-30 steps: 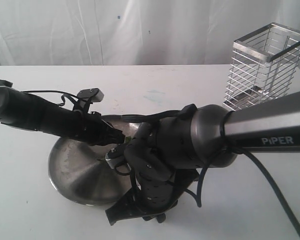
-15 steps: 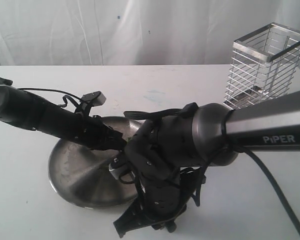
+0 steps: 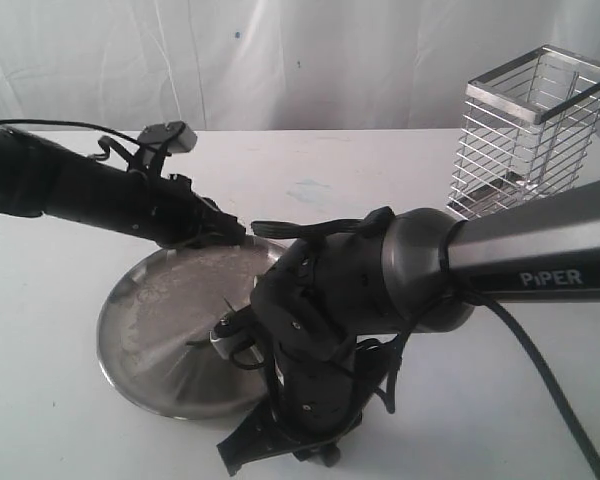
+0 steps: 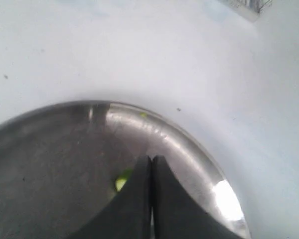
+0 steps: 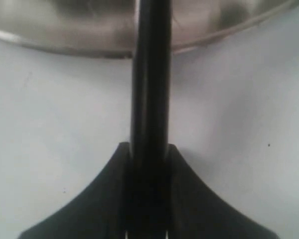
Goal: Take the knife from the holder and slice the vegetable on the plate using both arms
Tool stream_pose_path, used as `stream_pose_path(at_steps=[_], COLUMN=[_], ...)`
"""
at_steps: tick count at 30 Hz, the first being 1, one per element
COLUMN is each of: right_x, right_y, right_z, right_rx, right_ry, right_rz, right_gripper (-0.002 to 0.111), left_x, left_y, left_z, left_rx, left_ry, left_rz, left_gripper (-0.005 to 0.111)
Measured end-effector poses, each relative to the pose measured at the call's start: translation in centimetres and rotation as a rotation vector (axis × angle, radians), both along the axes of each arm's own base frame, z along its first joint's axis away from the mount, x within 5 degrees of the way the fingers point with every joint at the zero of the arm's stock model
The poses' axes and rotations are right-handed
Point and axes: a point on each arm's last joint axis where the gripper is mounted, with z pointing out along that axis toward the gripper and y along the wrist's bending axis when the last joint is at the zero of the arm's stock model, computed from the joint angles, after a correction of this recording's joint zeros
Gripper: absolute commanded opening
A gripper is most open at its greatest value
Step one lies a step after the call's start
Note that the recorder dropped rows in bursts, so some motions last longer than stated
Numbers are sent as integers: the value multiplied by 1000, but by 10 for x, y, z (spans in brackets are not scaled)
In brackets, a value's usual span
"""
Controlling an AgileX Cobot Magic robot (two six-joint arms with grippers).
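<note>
1. Right hand (image 5: 148, 154) is clamped on the knife (image 5: 150, 74): its two fingers (image 5: 114, 169) press the black handle from either side, with no gap showing in the right wrist view.
2. The knife runs straight out from that hand, over the white desk (image 5: 239, 149) and across the rim of the plate (image 5: 50, 47). Its tip is cut off by the picture's edge.
3. Left hand (image 4: 151, 164) has its fingers pressed together and holds nothing. The tips hang over the plate's inner surface close to the rim (whether they touch the metal cannot be told).
4. A small pale green cut piece of the vegetable (image 4: 121, 181) lies on the plate just beside the left fingers, partly hidden by them. A tinier green speck (image 4: 143, 114) sits nearer the rim.
5. In the exterior view the left arm (image 3: 70, 190) reaches in from the left, its hand over the plate's far edge. The right arm (image 3: 520, 250), marked PIPER, comes from the right and bends down over the plate's near right side, hiding part of it.
6. The holder (image 3: 535, 130) stands upright at the desk's far right, well apart from the plate.
</note>
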Motion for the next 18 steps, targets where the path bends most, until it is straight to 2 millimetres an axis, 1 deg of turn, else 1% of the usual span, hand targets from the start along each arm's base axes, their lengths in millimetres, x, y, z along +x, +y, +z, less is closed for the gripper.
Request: stream_pose_path(at_steps=[4, 7, 8, 10, 11, 12, 13, 16, 18], right_x=[1, 2, 1, 0, 0, -2, -3, -8, -11], right_y=[0, -1, -1, -3, -4, -6, -8, -16, -22], right_z=[0, 1, 4, 13, 20, 27, 33, 54, 64], right_rx=[5, -3, -1, 12, 22, 31, 32, 30, 28], right_ry=[-12, -21, -23, -33, -40, -48, -52, -63, -74], right_rz=[-12, -10, -13, -16, -17, -18, -18, -20, -18], right_gripper=[0, 0, 0, 0, 0, 0, 0, 0, 0], left_x=[-11, -28, -37, -50, -59, -67, -76, -105, -122], left_y=[1, 7, 11, 18, 22, 26, 29, 39, 44], left_z=[28, 43, 48, 52, 58, 59, 65, 73, 76], left_rx=[-23, -4, 14, 44, 57, 71, 75, 95, 101], left_ry=[-53, -86, -105, -127, -153, -162, -183, -233, -260], left_rz=[-5, 17, 33, 73, 98, 111, 126, 164, 186], left_gripper=[0, 0, 0, 0, 0, 0, 0, 0, 0])
